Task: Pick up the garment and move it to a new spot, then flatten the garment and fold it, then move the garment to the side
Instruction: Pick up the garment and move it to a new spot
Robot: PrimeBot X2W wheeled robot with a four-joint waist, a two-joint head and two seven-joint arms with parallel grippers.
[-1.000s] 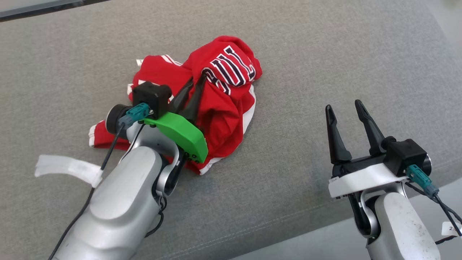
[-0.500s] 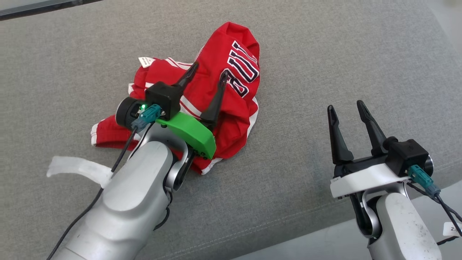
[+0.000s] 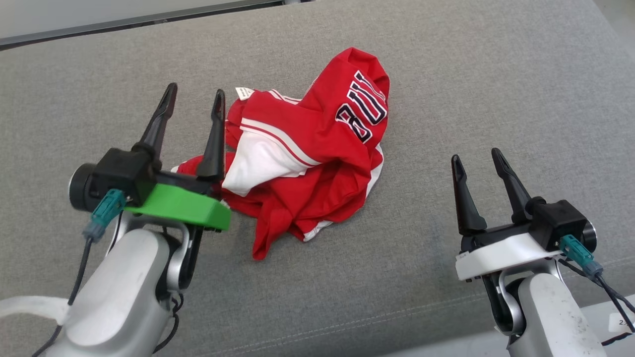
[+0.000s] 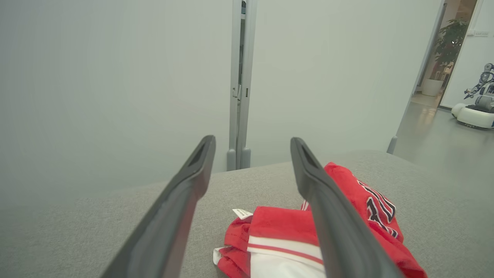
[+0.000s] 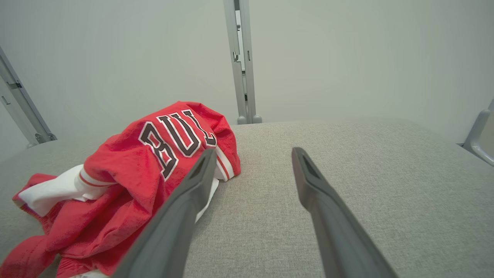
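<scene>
The garment (image 3: 317,148) is a red jersey with white trim and dark lettering, lying crumpled in a heap on the grey cushion. My left gripper (image 3: 194,96) stands open just left of the heap, its fingers empty and apart from the cloth. In the left wrist view the garment (image 4: 347,216) lies low behind the right finger of the left gripper (image 4: 251,143). My right gripper (image 3: 475,159) is open to the right of the heap, well clear of it. The right wrist view has the garment (image 5: 127,173) to the left of the right gripper (image 5: 252,154).
The grey cushion (image 3: 496,74) spreads wide around the heap; its front edge (image 3: 397,317) runs near my arms. A pale wall with a metal post (image 5: 243,61) stands behind. Another robot (image 4: 476,108) sits far off in a hallway.
My left gripper opened, let go of the garment and drew back to the left. The jersey dropped into a heap. The camera view has also shifted. The right gripper stayed open.
</scene>
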